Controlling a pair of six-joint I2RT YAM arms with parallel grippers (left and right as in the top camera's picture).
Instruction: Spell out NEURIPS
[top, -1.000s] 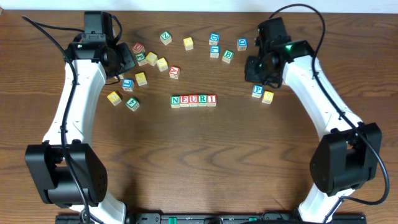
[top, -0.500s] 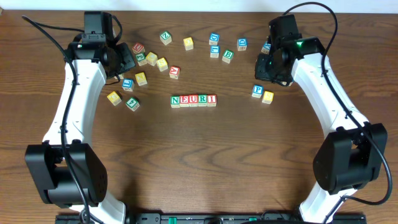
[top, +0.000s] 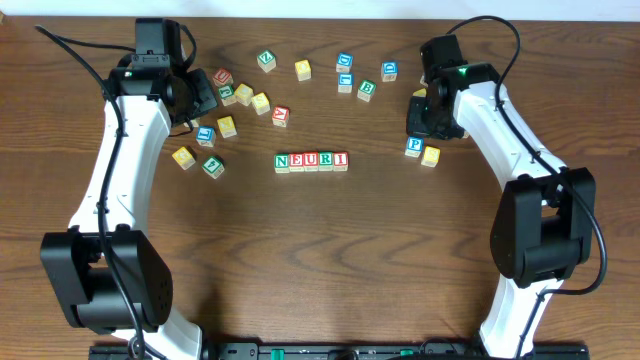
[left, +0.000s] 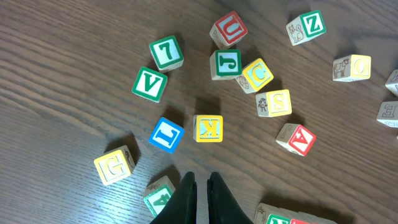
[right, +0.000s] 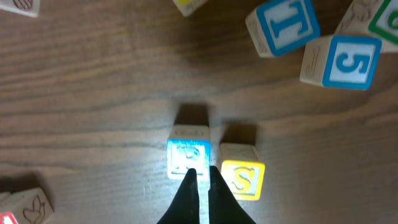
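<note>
The right end effector (right: 199, 178) has its two fingers pressed together and grips nothing. Its tips lie over the near edge of the blue P cube (right: 188, 154), which sits directly ahead of it on the worktop (right: 93, 112). Whether the tips touch that cube or hang just above it cannot be told. Just right of the tips, close against the P cube's side, stands the yellow S cube (right: 241, 177). Farther ahead and to the right, well apart from this pair, are a blue 5 cube (right: 348, 62) and a blue-framed cube (right: 283, 25) lying tilted.

From overhead, the row of cubes N, E, U, R, I (top: 311, 161) lies well to the left of the right end effector (top: 425, 122), with its cubes touching side by side. The P cube and the S cube are not in that row and sit apart from its I end.

The left end effector (left: 202, 182) is also closed, fingers together, and empty. It hangs over a loose scatter of cubes. A yellow K cube (left: 208, 127) lies just ahead of its tips, a blue L cube (left: 166, 134) ahead and slightly left, and a yellow G cube (left: 115, 165) off to the left. Farther ahead are a green V cube (left: 149, 84), a green J cube (left: 225, 64) and a red U cube (left: 228, 28).
</note>
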